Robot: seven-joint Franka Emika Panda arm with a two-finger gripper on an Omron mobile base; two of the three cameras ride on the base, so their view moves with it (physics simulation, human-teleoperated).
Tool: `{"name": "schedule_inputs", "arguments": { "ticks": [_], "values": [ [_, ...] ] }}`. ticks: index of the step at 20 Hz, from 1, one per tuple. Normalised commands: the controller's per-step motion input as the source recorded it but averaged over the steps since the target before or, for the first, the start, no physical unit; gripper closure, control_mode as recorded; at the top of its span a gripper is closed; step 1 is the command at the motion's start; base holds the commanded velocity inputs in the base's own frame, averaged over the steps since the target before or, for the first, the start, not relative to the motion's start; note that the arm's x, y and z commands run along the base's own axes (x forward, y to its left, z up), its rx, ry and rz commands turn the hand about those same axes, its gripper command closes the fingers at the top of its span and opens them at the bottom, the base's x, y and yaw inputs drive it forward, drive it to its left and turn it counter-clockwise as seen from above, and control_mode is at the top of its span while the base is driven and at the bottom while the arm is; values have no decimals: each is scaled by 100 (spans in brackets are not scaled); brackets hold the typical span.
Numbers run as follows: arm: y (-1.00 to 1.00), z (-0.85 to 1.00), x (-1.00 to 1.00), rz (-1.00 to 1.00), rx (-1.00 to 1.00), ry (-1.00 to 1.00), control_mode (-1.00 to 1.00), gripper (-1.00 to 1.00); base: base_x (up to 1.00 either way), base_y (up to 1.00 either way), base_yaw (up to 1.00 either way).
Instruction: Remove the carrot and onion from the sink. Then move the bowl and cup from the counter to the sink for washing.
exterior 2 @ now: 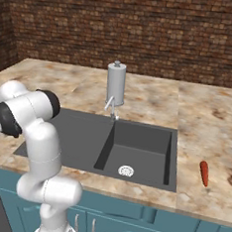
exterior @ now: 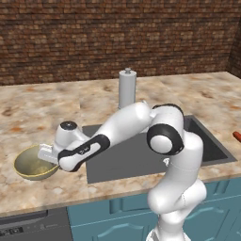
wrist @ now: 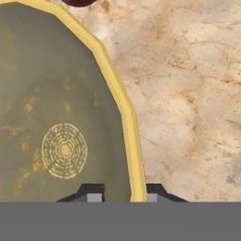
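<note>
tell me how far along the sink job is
Looks done: the carrot lies on the counter right of the sink, whose basin holds no vegetables. In hand: the tool straddles the rim of the bowl, one fingertip inside and one outside. Left: lifting the bowl into the sink, then the cup.

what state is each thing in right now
bowl: upright on the counter, rim between the fingertips
gripper: closing on the bowl's rim
carrot: lying on the counter, out of the sink
sink: nothing in the basin
</note>
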Motion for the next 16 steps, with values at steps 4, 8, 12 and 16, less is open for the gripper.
{"name": "schedule_inputs", "arguments": {
  "ticks": [4, 8, 12, 16],
  "values": [
    [-1, -6, 0, -7, 0, 0, -100, 100, 0, 0, 0],
    [-7, 5, -13, -7, 0, -1, -100, 100, 0, 0, 0],
    [-9, 25, -13, -3, 3, -6, -100, 100, 0, 0, 0],
    [-14, 33, -11, -1, 10, -6, -100, 100, 0, 0, 0]
  ]
}}
